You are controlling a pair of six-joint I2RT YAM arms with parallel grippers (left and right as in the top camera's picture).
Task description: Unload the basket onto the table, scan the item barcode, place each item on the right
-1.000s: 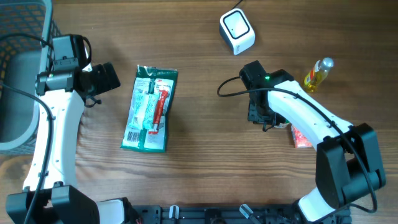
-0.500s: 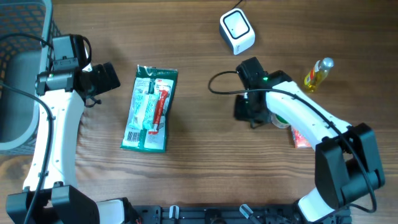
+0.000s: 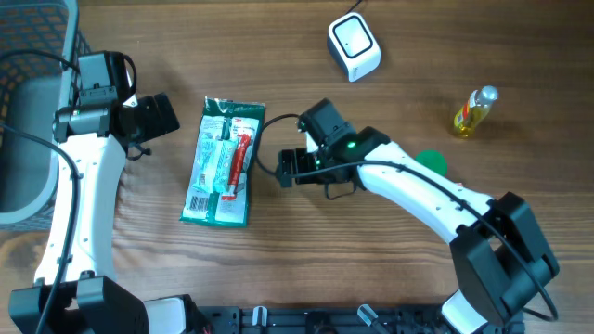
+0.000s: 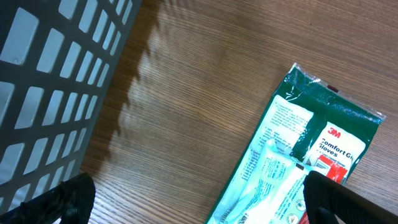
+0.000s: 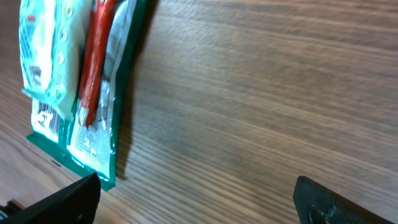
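Bright, even light; the grey lattice basket (image 4: pixel 56 81) throws a soft shadow across the brown wooden table (image 4: pixel 205 74); everything looks sharp.

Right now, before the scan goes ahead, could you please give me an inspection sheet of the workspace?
Surface: wooden table, no spills seen.
Job's things: green glove pack lying flat, barcode facing up; white scanner at the far edge.
Clutter: yellow bottle; green round object near it.
Grippers: left gripper and right gripper open, fingers empty, flanking the pack, apart from it.
Cables: black cable looped beside the right gripper.
Surroundings: grey basket on the left.
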